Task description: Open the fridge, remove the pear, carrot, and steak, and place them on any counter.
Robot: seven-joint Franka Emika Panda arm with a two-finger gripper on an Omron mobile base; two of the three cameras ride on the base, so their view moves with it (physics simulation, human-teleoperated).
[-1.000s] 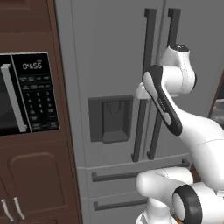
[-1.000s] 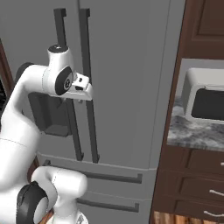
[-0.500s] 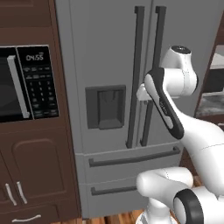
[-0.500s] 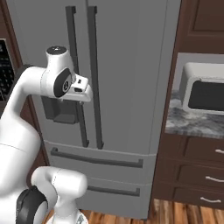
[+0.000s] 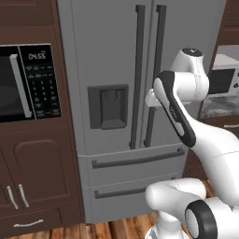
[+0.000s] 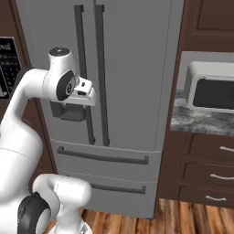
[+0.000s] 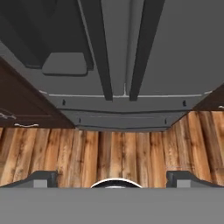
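1. Two closed doors front the fridge (image 5: 112, 70), the landmark for every entry below; no gap shows between them, and both lower drawers sit flush beneath.
2. Dark brown cabinet (image 5: 32, 158) stands touching the fridge's left side, with a built-in black microwave (image 5: 25, 84) set at the height of the fridge's dispenser recess (image 5: 108, 106).
3. Counter (image 6: 201, 121), grey marbled stone over dark brown drawers, lies just right of the fridge; a pale microwave (image 6: 211, 89) stands on it.
4. Wooden floor (image 7: 113, 153) runs along the foot of the fridge.
5. Long dark handles (image 5: 148, 74) stand upright side by side at the fridge's centre seam, one on each door.
6. Gripper (image 7: 112, 177) hangs in front of the fridge near those handles, about level with the dispenser recess; in the hand view the finger tips (image 7: 41, 178) stand far apart at the bottom corners, so the jaws are released, grasping nothing.
7. Pear, carrot and steak: cannot tell where they lie, since the fridge doors are shut.
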